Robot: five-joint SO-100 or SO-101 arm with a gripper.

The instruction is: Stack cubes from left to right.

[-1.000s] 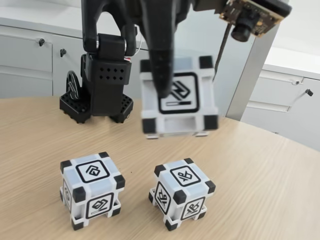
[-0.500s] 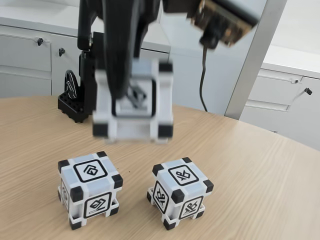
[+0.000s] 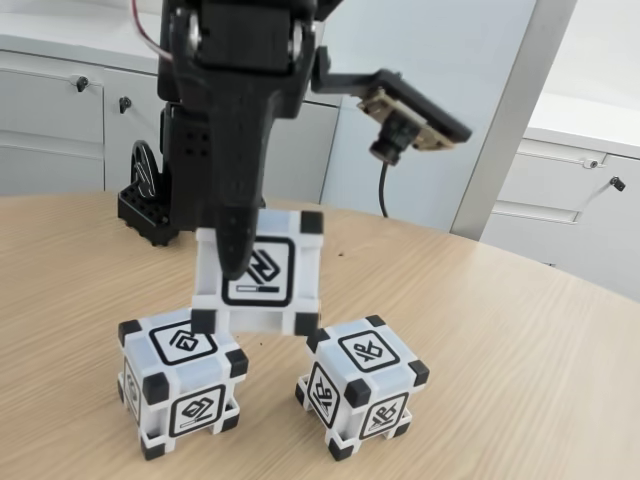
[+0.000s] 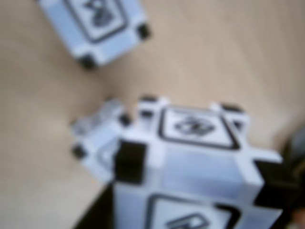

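Three pale cubes with black corners show in the fixed view. My gripper (image 3: 248, 262) is shut on one cube (image 3: 262, 275), held slightly tilted just above the back right of the left cube (image 3: 182, 385); I cannot tell whether they touch. The right cube (image 3: 362, 386) stands apart on the table. In the blurred wrist view the held cube (image 4: 190, 191) is close at the bottom between dark fingers (image 4: 95, 217). A second cube (image 4: 195, 125) peeks out from beneath it and a third cube (image 4: 97, 24) lies at the top left.
The round wooden table (image 3: 520, 370) has free room to the right and at the far left. The arm's black base (image 3: 150, 215) stands at the table's back. Grey cabinets (image 3: 60, 130) and a metal post (image 3: 500, 120) lie behind.
The gripper has carried its cube leftward and down, from high above the gap between the two resting cubes to just over the left cube. The resting cubes have not moved.
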